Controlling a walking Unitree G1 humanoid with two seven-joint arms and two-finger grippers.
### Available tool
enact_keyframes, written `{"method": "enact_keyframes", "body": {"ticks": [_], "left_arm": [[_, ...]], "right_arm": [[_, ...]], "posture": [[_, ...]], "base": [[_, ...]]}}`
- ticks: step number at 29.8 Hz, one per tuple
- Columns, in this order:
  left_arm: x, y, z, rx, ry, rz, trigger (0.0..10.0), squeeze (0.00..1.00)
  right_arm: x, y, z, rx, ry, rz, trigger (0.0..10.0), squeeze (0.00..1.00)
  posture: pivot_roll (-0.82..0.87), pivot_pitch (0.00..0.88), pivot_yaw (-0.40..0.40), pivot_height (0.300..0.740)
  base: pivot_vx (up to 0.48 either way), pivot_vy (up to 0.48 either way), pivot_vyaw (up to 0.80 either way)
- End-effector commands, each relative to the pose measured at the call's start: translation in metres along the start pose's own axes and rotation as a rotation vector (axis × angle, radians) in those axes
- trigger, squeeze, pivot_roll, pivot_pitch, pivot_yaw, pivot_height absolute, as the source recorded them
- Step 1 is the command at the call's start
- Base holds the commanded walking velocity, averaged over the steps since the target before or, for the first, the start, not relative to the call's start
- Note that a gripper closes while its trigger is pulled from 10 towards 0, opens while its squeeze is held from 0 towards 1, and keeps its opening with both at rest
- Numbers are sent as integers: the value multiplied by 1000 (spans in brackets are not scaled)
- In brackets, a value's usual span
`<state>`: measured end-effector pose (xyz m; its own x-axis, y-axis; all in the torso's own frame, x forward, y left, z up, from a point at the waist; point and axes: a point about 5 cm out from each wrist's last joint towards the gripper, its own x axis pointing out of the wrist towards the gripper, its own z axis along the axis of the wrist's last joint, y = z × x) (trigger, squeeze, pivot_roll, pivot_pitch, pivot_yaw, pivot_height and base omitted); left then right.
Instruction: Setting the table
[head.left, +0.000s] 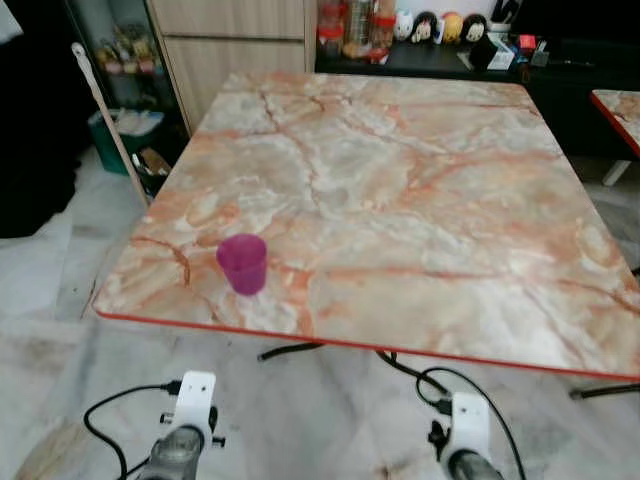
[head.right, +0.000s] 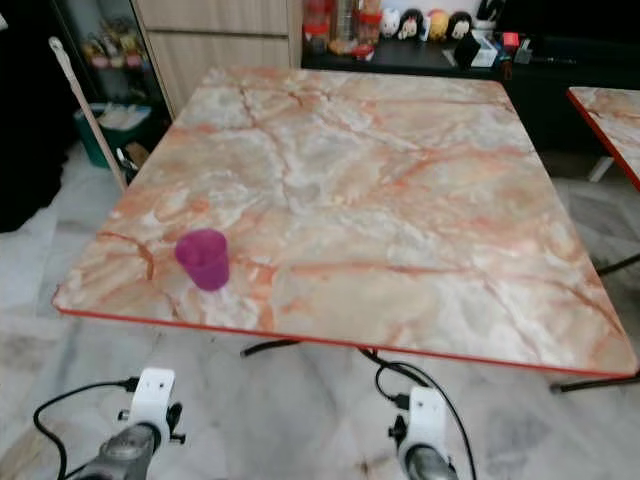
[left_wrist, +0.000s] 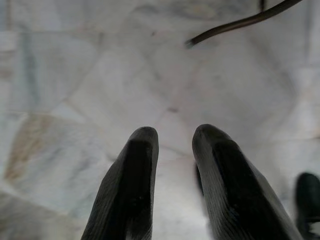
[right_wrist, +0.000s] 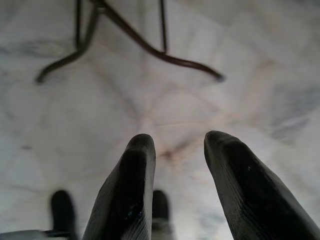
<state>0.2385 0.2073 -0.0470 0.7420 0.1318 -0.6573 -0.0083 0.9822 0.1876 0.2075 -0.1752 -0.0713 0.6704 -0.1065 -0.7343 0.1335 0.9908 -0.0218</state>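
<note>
Only a purple cup (head.left: 242, 263) stands near the table's (head.left: 420, 200) front left corner, so setting has just begun; left gripper (left_wrist: 175, 150) and right gripper (right_wrist: 180, 155) hang low, fingers apart, and must fetch more things.

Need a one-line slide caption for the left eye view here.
Purple cup stands upright near the front-left corner of the marble table; both arms hang low before it.

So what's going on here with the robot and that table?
Nothing is being handled yet. The robot stands at the near edge of a marble-patterned table, which holds a single purple cup near its front left corner. Both arms hang low, below the tabletop. The left gripper and right gripper point at the tiled floor, fingers apart and holding nothing.
</note>
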Motion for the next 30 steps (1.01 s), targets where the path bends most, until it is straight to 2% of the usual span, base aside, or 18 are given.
{"method": "enact_keyframes", "body": {"ticks": [1, 3, 4, 6, 10, 13, 18, 19, 21, 22, 25, 26, 27, 28, 29, 30], "left_arm": [[-1, 6, -2, -8, -6, 46, 10000, 0], [-2, 16, -2, -15, -13, 106, 10000, 0], [-3, 29, -3, -18, -17, 182, 10000, 0], [-4, 38, -4, -18, -14, 240, 10000, 0], [-13, 84, 2, -92, -56, 514, 10000, 0], [-17, 103, 10, -112, -88, 619, 10000, 0], [-27, 140, 47, -109, -251, 824, 10000, 0], [-32, 150, 65, -140, -330, 874, 10000, 0], [-33, 154, 73, -159, -366, 880, 10000, 0], [-38, 164, 93, -170, -450, 903, 10000, 0], [-45, 173, 132, -199, -604, 861, 10000, 0], [-49, 171, 158, -216, -716, 781, 10000, 0], [-55, 163, 194, -202, -851, 669, 10000, 0], [-55, 163, 194, -202, -851, 669, 10000, 0], [-58, 157, 211, -180, -914, 602, 10000, 0], [-58, 157, 211, -180, -914, 602, 10000, 0]], "right_arm": [[-2, -9, -7, -10, 27, -25, 10000, 0], [-2, -9, -8, -11, 28, -24, 10000, 0], [-2, -9, -8, -14, 31, -23, 10000, 0], [-2, -9, -9, -15, 33, -23, 10000, 0], [-2, -7, -11, -24, 45, -20, 10000, 0], [-2, -7, -11, -24, 45, -18, 10000, 0], [-2, -6, -11, -29, 48, -14, 10000, 0], [-2, -6, -11, -27, 48, -15, 10000, 0], [-2, -6, -11, -27, 48, -15, 10000, 0], [-2, -6, -11, -29, 50, -15, 10000, 0], [-2, -7, -10, -31, 51, -14, 10000, 0], [-2, -7, -10, -36, 51, -13, 10000, 0], [-2, -7, -10, -34, 51, -14, 10000, 0], [-2, -7, -10, -34, 51, -14, 10000, 0], [-2, -7, -10, -33, 50, -14, 10000, 0], [-2, -7, -10, -33, 50, -14, 10000, 0]], "posture": [[60, 139, 6, 740], [63, 139, 7, 740], [65, 139, 7, 740], [65, 139, 7, 740], [71, 140, 9, 740], [76, 139, 8, 740], [73, 138, 7, 740], [73, 138, 6, 740], [69, 136, 5, 740], [68, 137, 4, 740], [73, 135, 3, 740], [74, 137, 2, 740], [73, 137, 1, 740], [73, 137, 1, 740], [69, 139, 2, 740], [69, 139, 2, 740]], "base": [[0, 0, 0], [0, 0, 0], [0, 0, 0], [0, 0, 0], [0, 0, 0], [0, 0, 0], [0, 0, 0], [0, 0, 0], [0, 0, 0], [0, 0, 0], [0, 0, 0], [0, 0, 0], [0, 0, 0], [0, 0, 0], [0, 0, 0], [0, 0, 0]]}}
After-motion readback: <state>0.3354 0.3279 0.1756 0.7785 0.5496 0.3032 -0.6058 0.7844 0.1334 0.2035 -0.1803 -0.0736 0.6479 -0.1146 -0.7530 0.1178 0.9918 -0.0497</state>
